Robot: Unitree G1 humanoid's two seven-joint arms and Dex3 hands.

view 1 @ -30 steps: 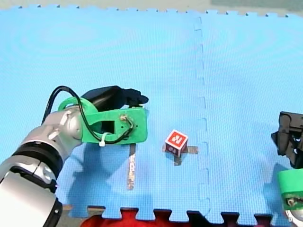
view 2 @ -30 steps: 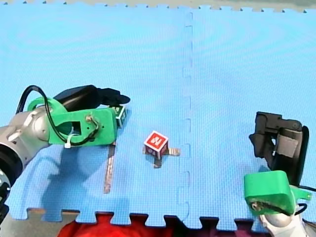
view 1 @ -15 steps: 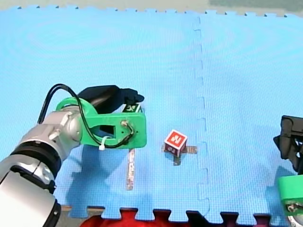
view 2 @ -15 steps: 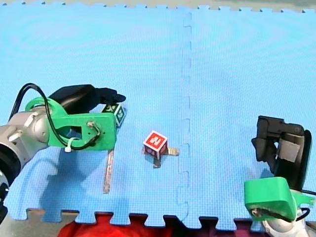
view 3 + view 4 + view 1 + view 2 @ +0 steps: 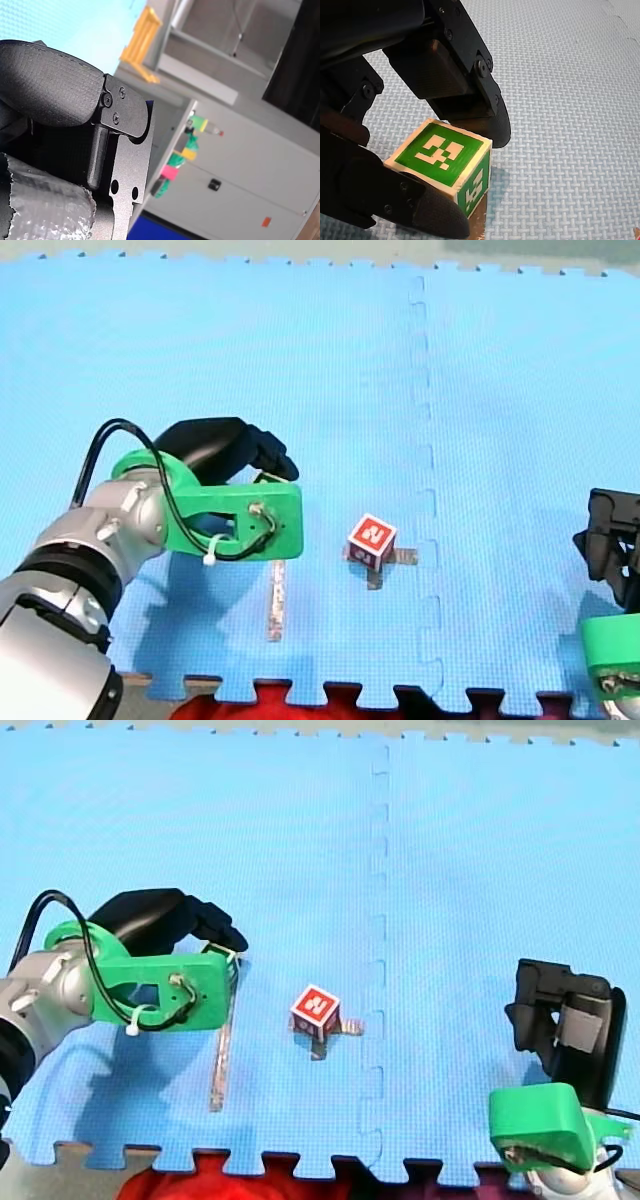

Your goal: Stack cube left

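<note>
A green cube [image 5: 445, 160] with a white pattern sits on the blue mat between the black fingers [image 5: 470, 90] of my left hand [image 5: 268, 464], which closes on it from both sides at the left of the mat. In the head views my hand and its green wrist bracket [image 5: 235, 520] hide most of that cube. A red cube [image 5: 372, 539] with a white pattern stands alone on a cross of grey tape, to the right of the left hand. My right hand [image 5: 556, 1020] is at the mat's right front and holds nothing.
A grey tape strip [image 5: 276, 600] lies on the mat just in front of the left hand. A toothed seam [image 5: 428, 440] runs front to back through the blue mat. Red cloth [image 5: 260, 705] shows beyond the front edge.
My left hand has shifted slightly left over the green cube, which is now nearly hidden in the head views. The right hand has drifted a little. The red cube has not moved.
</note>
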